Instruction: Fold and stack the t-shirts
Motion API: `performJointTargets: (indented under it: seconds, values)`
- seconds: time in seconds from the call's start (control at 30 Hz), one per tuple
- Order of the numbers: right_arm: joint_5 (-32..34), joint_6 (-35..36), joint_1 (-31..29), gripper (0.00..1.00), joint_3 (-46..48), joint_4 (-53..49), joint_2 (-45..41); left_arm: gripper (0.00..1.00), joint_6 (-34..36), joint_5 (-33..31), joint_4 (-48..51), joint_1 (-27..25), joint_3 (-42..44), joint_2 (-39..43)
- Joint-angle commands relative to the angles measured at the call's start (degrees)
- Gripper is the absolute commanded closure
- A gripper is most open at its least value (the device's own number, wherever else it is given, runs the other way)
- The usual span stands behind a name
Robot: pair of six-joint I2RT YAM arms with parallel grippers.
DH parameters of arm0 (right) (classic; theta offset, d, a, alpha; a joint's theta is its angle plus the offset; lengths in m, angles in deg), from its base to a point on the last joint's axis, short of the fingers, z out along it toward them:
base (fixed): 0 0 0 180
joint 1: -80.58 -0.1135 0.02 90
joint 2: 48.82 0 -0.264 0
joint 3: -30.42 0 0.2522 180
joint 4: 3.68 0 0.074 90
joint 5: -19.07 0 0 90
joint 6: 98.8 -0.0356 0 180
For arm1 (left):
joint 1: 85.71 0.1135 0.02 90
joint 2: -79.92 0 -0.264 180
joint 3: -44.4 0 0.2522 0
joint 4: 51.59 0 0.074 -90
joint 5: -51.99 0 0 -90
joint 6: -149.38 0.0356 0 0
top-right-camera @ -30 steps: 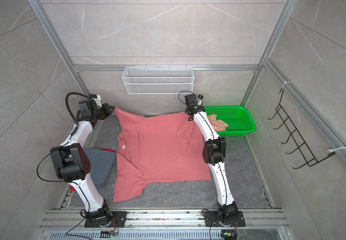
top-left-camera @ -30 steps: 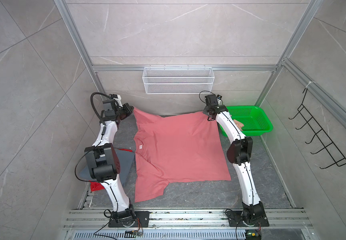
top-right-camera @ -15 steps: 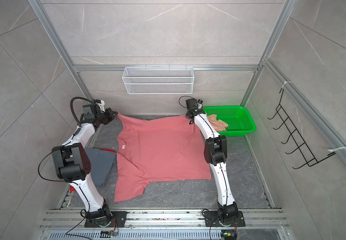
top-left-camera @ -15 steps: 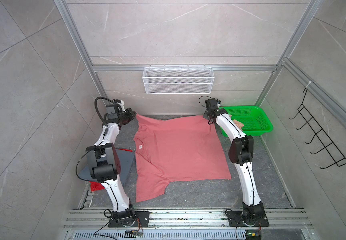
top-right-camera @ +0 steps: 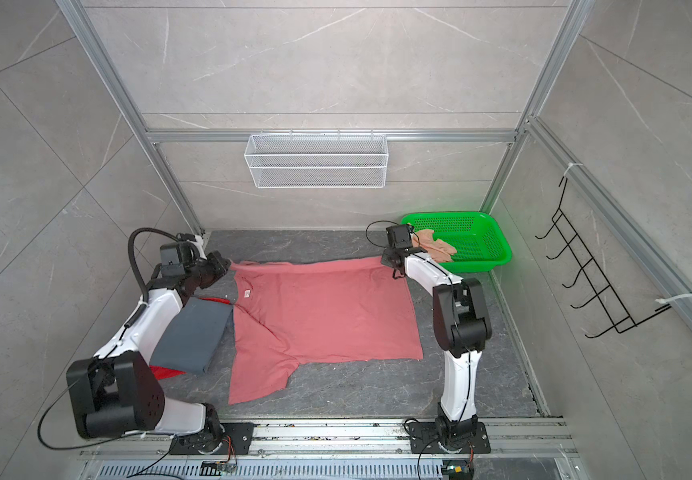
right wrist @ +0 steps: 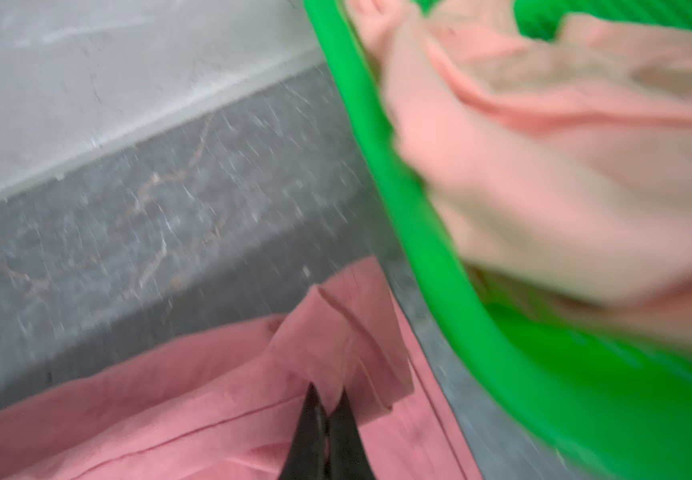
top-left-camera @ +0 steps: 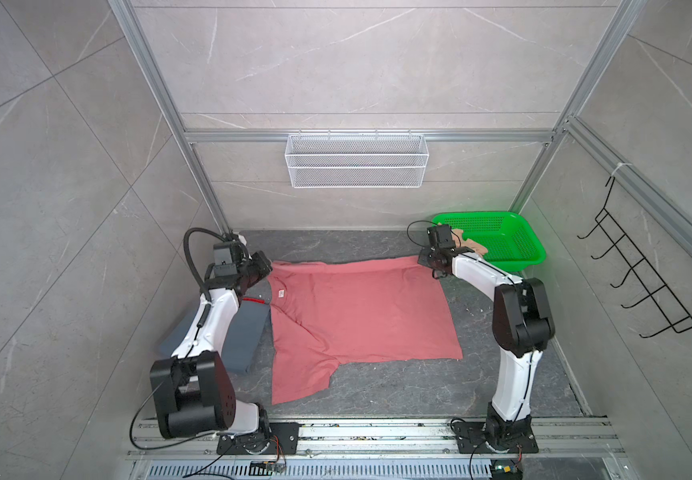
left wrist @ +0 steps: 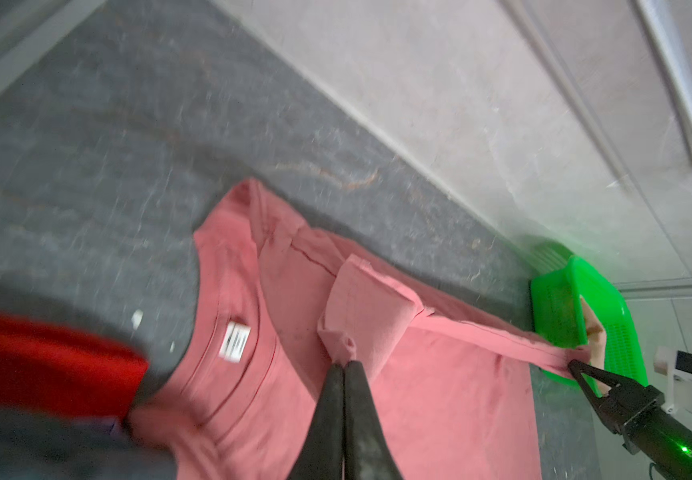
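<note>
Grey tiled cell with an aluminium frame and a dark marbled tabletop [top-left-camera: 336,245]. The coral pink t-shirt [top-left-camera: 360,311] lies spread across the middle, collar toward the left arm and hem toward the right. Its far edge runs taut between the two tools. The left tool [left wrist: 345,365] is pressed together on a bunched fold of the far sleeve. The right tool [right wrist: 327,399] is pinching the far hem corner, just beside the wall of the green basket [top-right-camera: 473,264]. The pale peach shirt [top-right-camera: 435,247] lies crumpled inside the basket. The slate grey-blue shirt [top-right-camera: 194,332] lies folded under the left arm, on top of the bright red shirt [top-right-camera: 165,371]. The step looks like the coral shirt's first fold, bringing its far side over onto its body. A diagonal crease runs from the collar and the near sleeve lies skewed. To do it well, both tools should keep even tension, lower the edge together and let go together. The right tool should stay clear of the basket wall. A pull on the sleeve alone could twist the body.
</note>
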Motion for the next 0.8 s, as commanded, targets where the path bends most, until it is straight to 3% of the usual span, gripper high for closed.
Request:
performJointTargets:
  seconds: [0.0,0.03,0.07,0.1,0.2,0.3,0.47,0.63,0.77]
  values:
    - [2.19,-0.47,0.15,0.72,9.66,6.87,-7.51,0.94,-2.76,-7.50,3.06,-0.54,5.45,7.84]
    - [2.49,-0.97,0.24,0.50,12.07,7.03,-9.49,0.82,-3.42,-8.41,3.35,-0.62,7.27,10.44]
    - [2.51,-1.23,0.22,0.43,13.64,6.95,-11.29,0.69,-4.23,-9.09,3.91,-0.65,9.05,13.31]
    - [2.46,-1.87,0.31,0.41,14.54,6.69,-12.99,0.61,-4.85,-9.48,4.19,-0.72,10.60,16.03]
    - [-0.20,-3.47,0.31,0.40,15.52,6.68,-16.51,0.53,-5.79,-10.74,6.21,-0.81,11.81,21.42]
    - [-3.47,-5.09,0.14,0.40,14.03,6.02,-17.35,0.53,-5.99,-8.28,7.20,-0.81,10.05,20.63]
    - [-8.82,-5.98,-1.32,0.42,9.05,4.36,-13.04,0.53,-5.37,-2.26,7.00,-3.52,5.69,11.14]
    - [-8.93,-7.24,-3.72,0.41,7.30,3.69,-8.56,0.53,-2.77,-6.46,9.38,-13.12,-1.30,-0.18]
    - [-11.07,-8.99,-4.00,0.42,6.14,3.87,-4.60,0.55,-3.51,-10.50,10.89,-17.82,-6.96,-10.01]
